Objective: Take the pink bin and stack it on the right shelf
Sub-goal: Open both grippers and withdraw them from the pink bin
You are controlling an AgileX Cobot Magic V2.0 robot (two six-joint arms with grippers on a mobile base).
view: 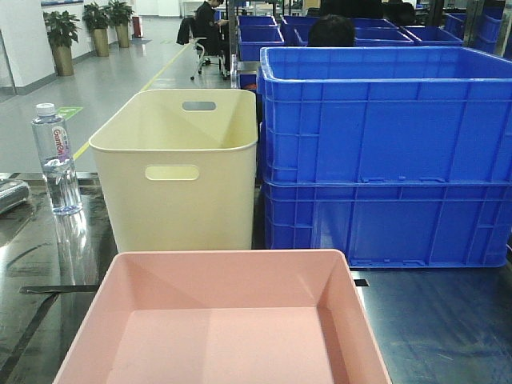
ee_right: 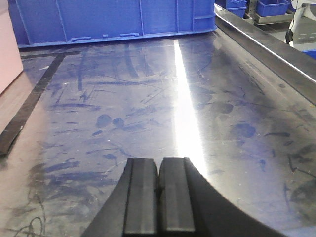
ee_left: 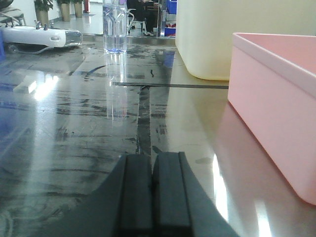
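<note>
Front view, pink bin [view: 224,320]: sits empty at the near edge of the dark glossy desk [view: 432,320], about midway along that edge, its long axis running left to right.
Front view, behind it: a cream bin [view: 178,172] stands just beyond the pink bin's far rim; stacked blue crates [view: 384,152] fill the far right; a water bottle [view: 56,160] stands toward the far left edge. Neither pincer shows here.
Left wrist view, left pincer [ee_left: 152,192]: fingers pressed together, holding nothing, low over the desk surface [ee_left: 74,123].
Left wrist view, relation: the pink bin's left wall [ee_left: 271,113] lies to the right of the left pincer, near but apart.
Right wrist view, right pincer [ee_right: 159,197]: likewise closed and empty, low over the glossy top.
Right wrist view, relation: only a sliver of the pink bin [ee_right: 10,54] shows at the left edge.
Judgement: the bin lies between the arms, each pincer facing one short wall; the left seems nearer. Not yet grasped.
</note>
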